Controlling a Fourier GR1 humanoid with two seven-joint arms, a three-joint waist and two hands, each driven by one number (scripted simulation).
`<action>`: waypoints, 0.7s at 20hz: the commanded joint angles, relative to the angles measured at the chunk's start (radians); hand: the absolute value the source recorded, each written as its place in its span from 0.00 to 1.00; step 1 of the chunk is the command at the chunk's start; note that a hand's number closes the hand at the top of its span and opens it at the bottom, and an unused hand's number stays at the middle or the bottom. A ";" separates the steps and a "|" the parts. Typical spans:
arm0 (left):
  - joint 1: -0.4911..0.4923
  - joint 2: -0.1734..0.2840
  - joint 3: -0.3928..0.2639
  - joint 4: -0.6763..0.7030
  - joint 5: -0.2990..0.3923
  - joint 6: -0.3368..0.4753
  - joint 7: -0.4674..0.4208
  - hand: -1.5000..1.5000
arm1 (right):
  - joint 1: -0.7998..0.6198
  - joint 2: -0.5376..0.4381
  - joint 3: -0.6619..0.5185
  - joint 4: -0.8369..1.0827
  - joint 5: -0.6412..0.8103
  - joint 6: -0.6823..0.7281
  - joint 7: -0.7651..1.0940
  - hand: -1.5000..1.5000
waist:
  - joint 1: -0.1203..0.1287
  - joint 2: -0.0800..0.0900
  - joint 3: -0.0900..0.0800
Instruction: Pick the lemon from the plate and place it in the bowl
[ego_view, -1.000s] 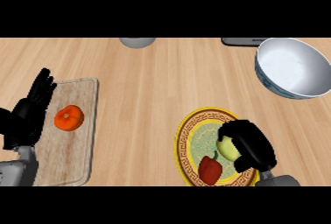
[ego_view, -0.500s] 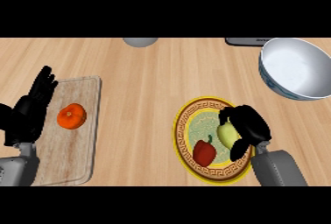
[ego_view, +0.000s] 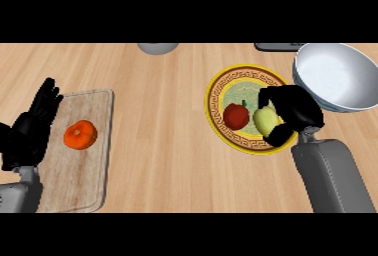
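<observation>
The right hand sits right of centre in the frame, its black fingers and thumb curled round the lemon, palm turned toward the frame's left. Its grey forearm runs down to the lower right edge. The left hand rests at the left edge, fingers straight and pointing up the frame, with a short stretch of grey forearm at the lower left corner.

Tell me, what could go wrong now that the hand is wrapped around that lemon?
The red bell pepper lies right beside the yellow-green lemon on the yellow-rimmed patterned plate, so lifting might nudge it. The right hand curls around only one side of the lemon, which could slip. The white-and-blue bowl sits close by; the hand might bump its rim.
</observation>
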 joint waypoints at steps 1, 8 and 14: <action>0.034 -0.003 -0.002 -0.031 0.002 -0.009 0.001 0.50 | -0.062 -0.004 -0.055 -0.154 -0.009 0.000 0.082 1.00 | -0.005 -0.003 0.001; 0.024 0.013 0.030 0.009 0.012 -0.035 -0.030 0.50 | -0.116 -0.001 -0.226 -0.363 -0.140 0.021 0.174 1.00 | -0.007 0.000 0.001; -0.044 -0.018 0.015 0.047 -0.023 -0.012 -0.003 0.50 | -0.272 -0.133 -0.384 -0.214 -0.228 0.043 0.183 1.00 | 0.001 0.005 0.001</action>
